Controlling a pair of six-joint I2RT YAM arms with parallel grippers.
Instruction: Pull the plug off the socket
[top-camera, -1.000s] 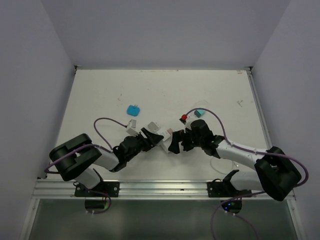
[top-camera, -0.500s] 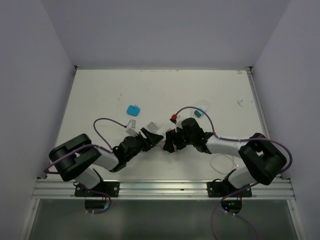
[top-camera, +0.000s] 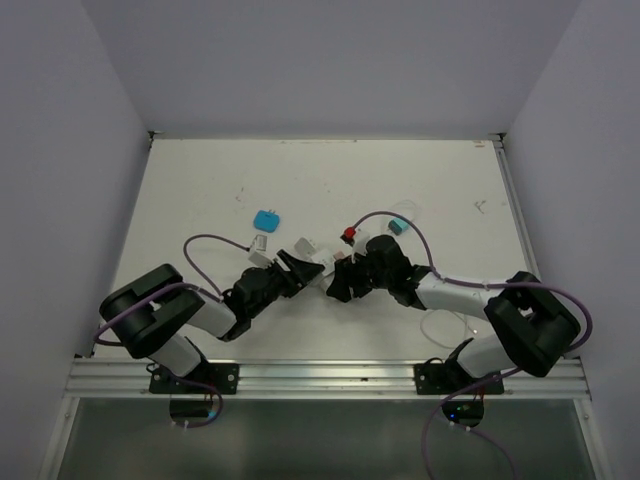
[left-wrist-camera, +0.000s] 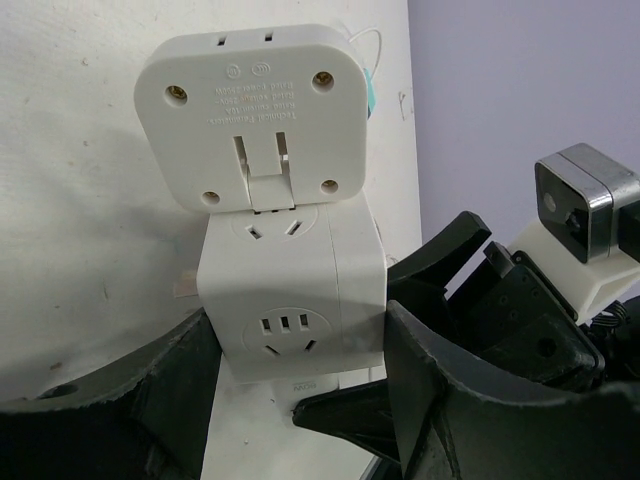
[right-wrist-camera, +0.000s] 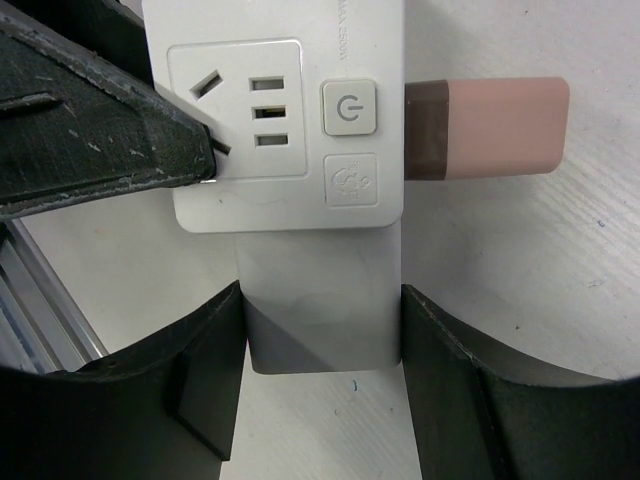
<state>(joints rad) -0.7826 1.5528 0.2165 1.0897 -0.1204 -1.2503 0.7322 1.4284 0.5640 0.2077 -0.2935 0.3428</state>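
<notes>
**Right tool closes on the plug as the left holds the socket**

Since a second ago the right arm (top-camera: 470, 295) has folded in toward the middle of the white surface (top-camera: 330, 180). The right tool (right-wrist-camera: 322, 300), then wider apart and just short of the blocks, now has its two black fingers flush against both sides of a white rectangular plastic plug (right-wrist-camera: 320, 335). That plug butts into one side of the white cube-like plastic socket (right-wrist-camera: 285, 140), which sits near the front of the surface, between the two arms. The left tool (left-wrist-camera: 297, 330) has barely shifted and is clamped on two opposite faces of the socket. A pink rounded bar with a brown band (right-wrist-camera: 490, 125) juts from the socket's side. A flat white square block with a folded prong (left-wrist-camera: 250, 110) shows just beyond the socket; whether they touch I cannot tell. The small blue square pad (top-camera: 266, 219) and the teal piece (top-camera: 399, 227) lie where they did.

One socket face carries a button with a power symbol and, below it, a round emblem. Grey print at its edge is cut off. The flat block's moulded lettering is too small to read
</notes>
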